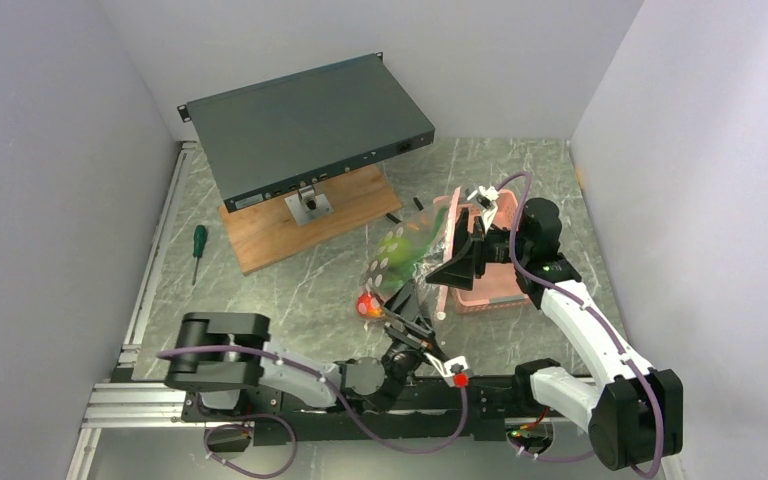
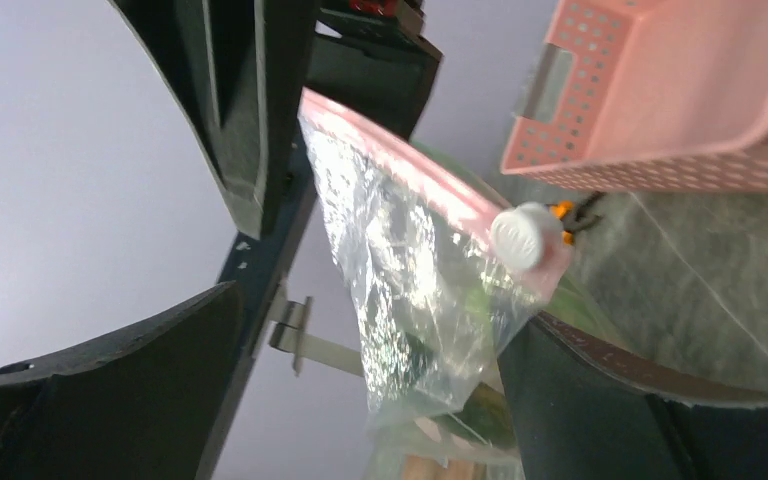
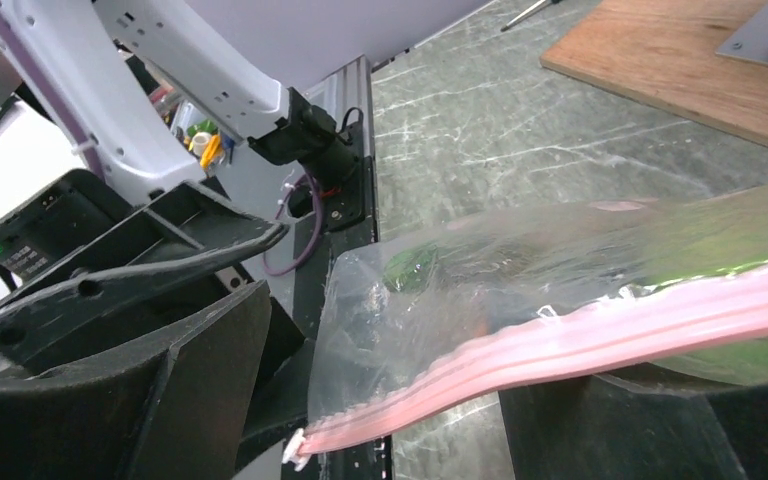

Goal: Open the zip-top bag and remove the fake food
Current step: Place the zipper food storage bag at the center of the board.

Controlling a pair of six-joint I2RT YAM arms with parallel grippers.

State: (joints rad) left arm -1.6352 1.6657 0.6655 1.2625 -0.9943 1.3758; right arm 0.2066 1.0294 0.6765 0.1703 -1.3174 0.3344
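The zip-top bag (image 1: 412, 255) hangs lifted over the table middle, clear and crumpled. Green fake food (image 1: 398, 250) shows through it. A red piece (image 1: 366, 305) sits by its low near end; whether it is inside the bag I cannot tell. My right gripper (image 1: 457, 265) is at the bag's right edge. In the right wrist view the pink zip strip (image 3: 600, 335) runs across between the wide-apart jaws of my right gripper (image 3: 410, 350) and lies over the right finger. My left gripper (image 2: 380, 310) is open below the bag (image 2: 410, 290), with film hanging between its fingers. The white slider (image 2: 522, 236) is at the strip's end.
A pink slotted basket (image 1: 495, 285) stands just right of the bag, behind the right gripper. A dark grey flat box (image 1: 305, 125) rests on a stand on a wooden board (image 1: 290, 230) at the back. A green-handled screwdriver (image 1: 198, 242) lies at the left. Orange-handled pliers (image 2: 566, 214) lie by the basket.
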